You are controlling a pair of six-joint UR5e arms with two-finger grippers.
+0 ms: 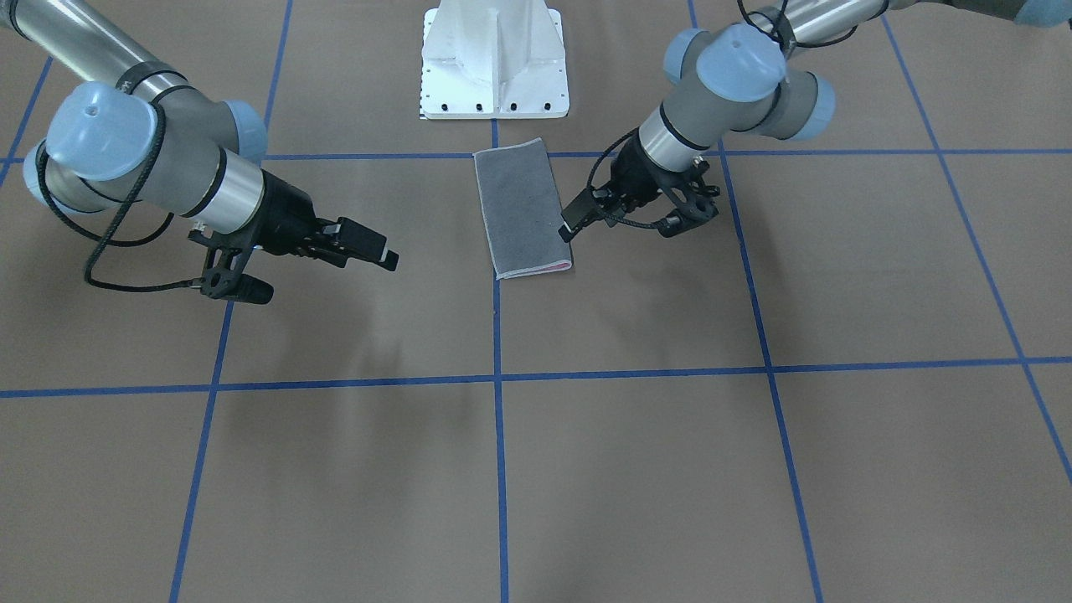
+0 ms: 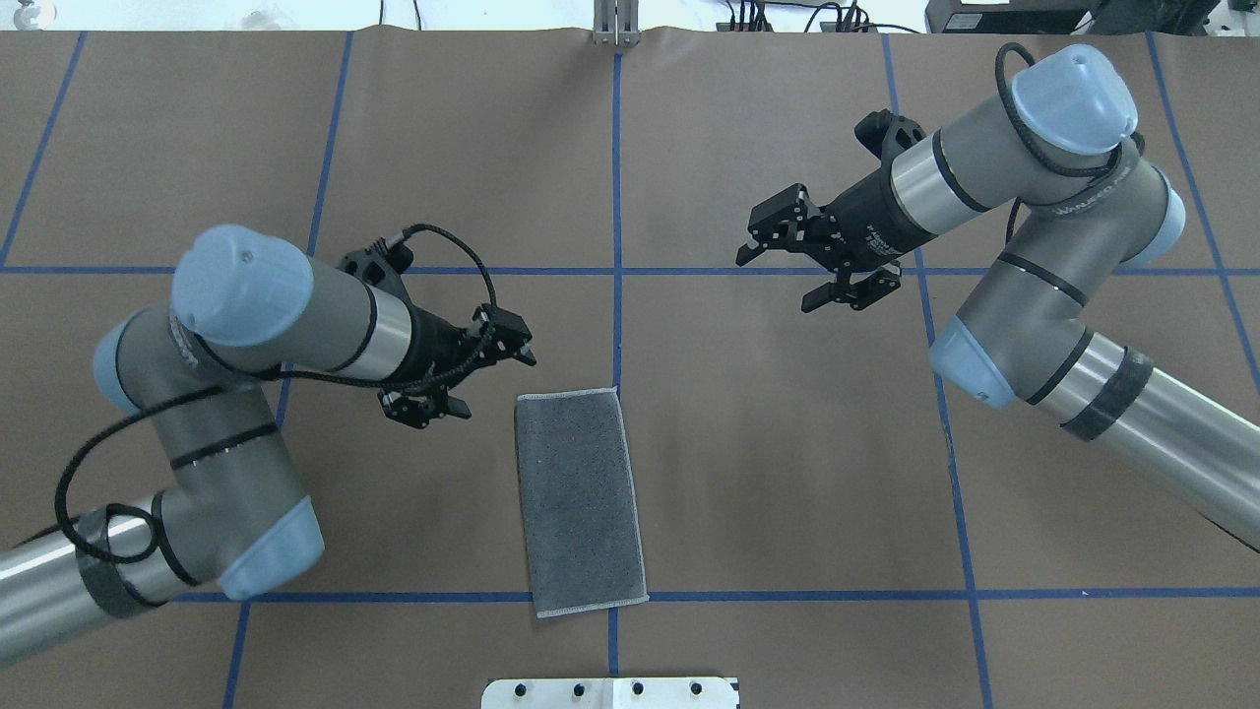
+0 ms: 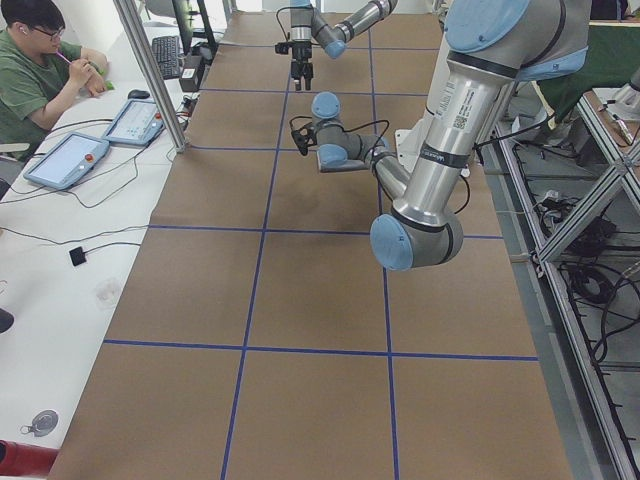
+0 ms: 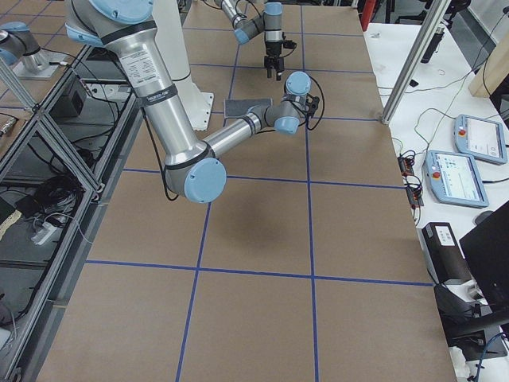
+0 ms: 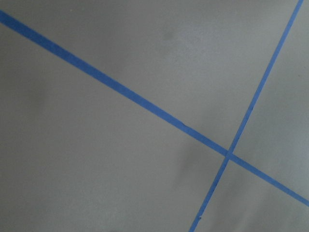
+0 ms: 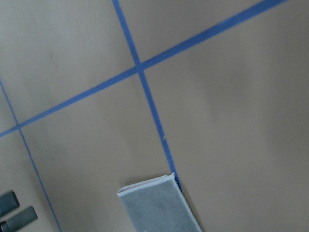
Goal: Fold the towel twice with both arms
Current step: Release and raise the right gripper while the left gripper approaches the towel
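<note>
The left claw is spread wide with nothing in it, out from the white pedestal base on the robot's left. The towel lies flat on the surface straight out from that base, a narrow folded rectangle with its dark grey face up. Its long axis points away from the base, leaning slightly. A thin pink sliver shows only at its far short end. The right claw is also open and empty, farther from the base on the robot's right. The overhead view cuts the base off. The left wrist camera shows only bare surface and blue tape, and the right wrist camera catches just the towel's far end.
</note>
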